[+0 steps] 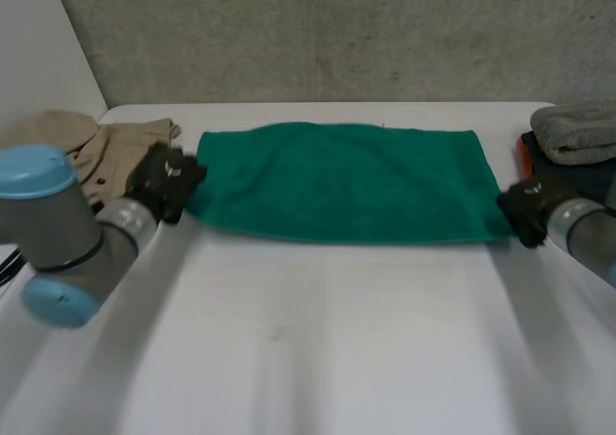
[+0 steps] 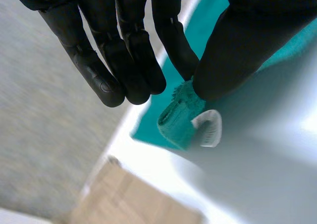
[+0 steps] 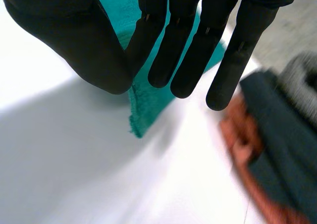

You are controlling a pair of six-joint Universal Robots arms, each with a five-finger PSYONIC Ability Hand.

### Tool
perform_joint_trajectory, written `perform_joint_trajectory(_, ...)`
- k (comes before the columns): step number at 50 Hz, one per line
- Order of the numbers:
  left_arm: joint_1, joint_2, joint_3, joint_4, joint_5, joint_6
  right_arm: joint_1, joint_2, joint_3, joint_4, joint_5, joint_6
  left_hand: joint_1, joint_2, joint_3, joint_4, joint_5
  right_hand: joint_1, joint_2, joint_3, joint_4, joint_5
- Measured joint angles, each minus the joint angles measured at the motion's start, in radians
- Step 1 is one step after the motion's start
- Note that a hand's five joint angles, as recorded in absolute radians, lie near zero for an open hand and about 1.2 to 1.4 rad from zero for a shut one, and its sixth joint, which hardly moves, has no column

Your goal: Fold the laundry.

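Between the two hands: towel point(image 1: 342, 180), green, spread flat on the table point(image 1: 308, 339), one long edge toward the robot.

Left hand point(image 1: 166, 180): at the towel's near corner on its own side. Thumb and one finger pinch the corner and bunch it. A white label point(image 2: 208, 129) hangs just under the thumb tip. Other fingers point(image 2: 106, 83) are straight and clear of the cloth.

Right hand point(image 1: 527, 209): at the opposite near corner. The corner is pinched between thumb and first finger. Remaining fingers point(image 3: 223, 80) are extended past the cloth, touching nothing.

Purpose, as judged: matched corner grips keep the near edge taut and square, so both corners can be carried over to the far edge for a first fold.

Beside the left hand, outward: beige clothes point(image 1: 91, 141), a loose heap, likely waiting to be folded.

Beside the right hand, outward: stack point(image 1: 577, 141) of folded items, grey on top, likely finished work. It is near enough to snag during a lift.
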Motion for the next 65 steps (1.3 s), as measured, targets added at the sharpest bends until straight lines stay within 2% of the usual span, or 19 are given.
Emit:
perform_joint_trajectory(7,0.025,0.190,-0.173,-0.335,-0.048,0.140,-0.075,-0.151,0.123,0.275,0.004,-0.225,0.000,0.000,0.000,0.000,0.000,0.000,0.000,0.000,0.000,0.000)
perform_joint_trajectory(11,0.029,0.295,-0.257,-0.606,-0.084,0.237,-0.129,-0.238,0.207,0.498,0.002,-0.443,0.000,0.000,0.000,0.000,0.000,0.000,0.000,0.000,0.000,0.000)
perform_joint_trajectory(15,0.023,0.338,-0.276,-0.738,-0.090,0.288,-0.153,-0.266,0.246,0.553,-0.006,-0.565,0.000,0.000,0.000,0.000,0.000,0.000,0.000,0.000,0.000,0.000)
perform_joint_trajectory(17,0.014,0.345,-0.262,-0.756,-0.088,0.295,-0.156,-0.262,0.249,0.533,-0.009,-0.587,0.000,0.000,0.000,0.000,0.000,0.000,0.000,0.000,0.000,0.000)
perform_joint_trajectory(20,-0.006,0.333,-0.207,-0.731,-0.084,0.277,-0.149,-0.243,0.232,0.467,-0.010,-0.571,0.000,0.000,0.000,0.000,0.000,0.000,0.000,0.000,0.000,0.000)
perform_joint_trajectory(26,-0.045,0.215,-0.011,-0.594,-0.104,0.170,-0.100,-0.175,0.141,0.267,-0.021,-0.415,0.000,0.000,0.000,0.000,0.000,0.000,0.000,0.000,0.000,0.000)
perform_joint_trajectory(33,-0.089,-0.002,0.288,-0.490,-0.169,0.055,-0.024,-0.065,0.007,-0.026,-0.025,-0.245,0.000,0.000,0.000,0.000,0.000,0.000,0.000,0.000,0.000,0.002)
perform_joint_trajectory(37,-0.112,-0.118,0.443,-0.469,-0.215,0.026,0.010,0.019,-0.085,-0.171,-0.007,-0.197,0.000,0.000,0.000,0.000,0.000,0.000,0.000,0.000,0.000,0.002)
perform_joint_trajectory(42,-0.136,-0.256,0.622,-0.453,-0.268,0.019,0.045,0.148,-0.235,-0.275,0.033,-0.166,0.000,0.000,0.000,0.000,0.000,0.000,0.000,0.000,0.000,0.002)
perform_joint_trajectory(49,-0.164,-0.452,0.887,-0.444,-0.328,0.025,0.082,0.371,-0.518,-0.291,0.088,-0.166,-0.002,-0.014,-0.010,-0.011,-0.003,-0.037,-0.046,-0.035,-0.037,-0.033)
perform_joint_trajectory(51,-0.171,-0.520,0.977,-0.447,-0.347,0.025,0.094,0.462,-0.635,-0.282,0.103,-0.170,-0.545,-0.531,-0.519,-0.517,-0.477,-0.544,-0.568,-0.556,-0.537,-0.549)
perform_joint_trajectory(52,-0.172,-0.529,0.989,-0.448,-0.350,0.025,0.095,0.468,-0.641,-0.282,0.104,-0.170,-0.608,-0.590,-0.578,-0.581,-0.539,-0.595,-0.619,-0.609,-0.609,-0.606)
perform_joint_trajectory(53,-0.178,-0.557,1.026,-0.453,-0.360,0.023,0.103,0.517,-0.704,-0.269,0.114,-0.173,-0.816,-0.816,-0.790,-0.810,-0.761,-0.818,-0.847,-0.835,-0.843,-0.846)
perform_joint_trajectory(54,-0.181,-0.565,1.034,-0.456,-0.364,0.022,0.105,0.530,-0.721,-0.262,0.118,-0.173,-0.858,-0.845,-0.835,-0.856,-0.803,-0.863,-0.890,-0.895,-0.904,-0.893)
perform_joint_trajectory(56,-0.188,-0.574,1.048,-0.461,-0.373,0.018,0.109,0.550,-0.749,-0.245,0.125,-0.172,-0.858,-0.845,-0.835,-0.856,-0.803,-0.913,-0.949,-0.958,-0.961,-0.953)
perform_joint_trajectory(57,-0.196,-0.575,1.049,-0.467,-0.383,0.011,0.113,0.560,-0.771,-0.209,0.134,-0.164,-0.955,-0.989,-0.980,-0.996,-0.931,-0.917,-0.968,-0.980,-0.983,-0.964)
perform_joint_trajectory(59,-0.202,-0.563,1.038,-0.473,-0.395,-0.001,0.112,0.545,-0.767,-0.167,0.140,-0.146,-0.955,-0.994,-0.981,-0.997,-0.931,-0.917,-0.969,-0.982,-0.990,-0.964)
perform_joint_trajectory(65,-0.212,-0.458,0.903,-0.469,-0.411,-0.069,0.079,0.389,-0.612,0.023,0.113,-0.028,-0.955,-0.994,-0.981,-0.997,-0.931,-0.917,-0.969,-0.982,-0.991,-0.964)
